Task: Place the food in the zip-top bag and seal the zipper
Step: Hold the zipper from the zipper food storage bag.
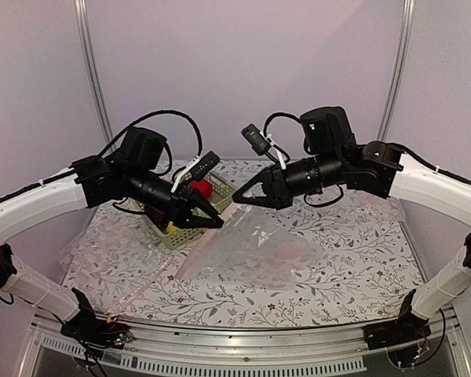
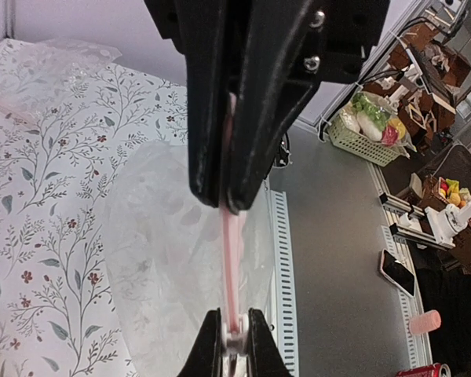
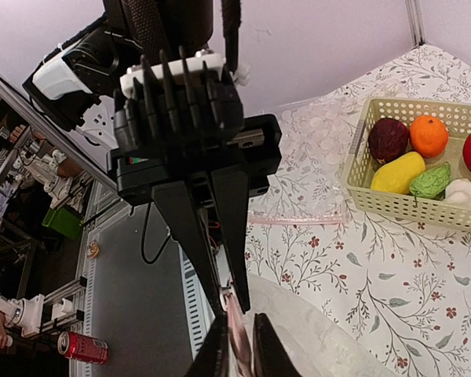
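Nearest the arms' bases, the flowered desk (image 1: 353,275) carries the zip-top bag (image 1: 259,247). Its clear body slumps toward 5 o'clock from the spot where the two tools meet, and nothing shows inside it. One end of its mouth is lifted off the desk. Up there the left tool (image 2: 222,203) is clenched on the zipper (image 2: 229,267), with the pink strip running out from between its tips. Almost tip to tip with it, the right tool (image 3: 239,334) is closed on the same strip, the left tool's fingers flanking the white slider (image 2: 234,342). Farther back, at 10 o'clock from the bag and behind the left tool, the green basket (image 3: 400,206) holds all the food (image 3: 399,173): maroon, orange, red, yellow, green and white pieces, none bagged yet.

This looks like work on the slider before any loading. The thin strip could slide out of the left pinch if the right tool pulls harder than that pinch holds. A pull off the strip's line may jam the slider or tear the film. With the tips this close, a small misjudged move could knock them together. Once let go, the limp mouth may collapse flat and block the food.
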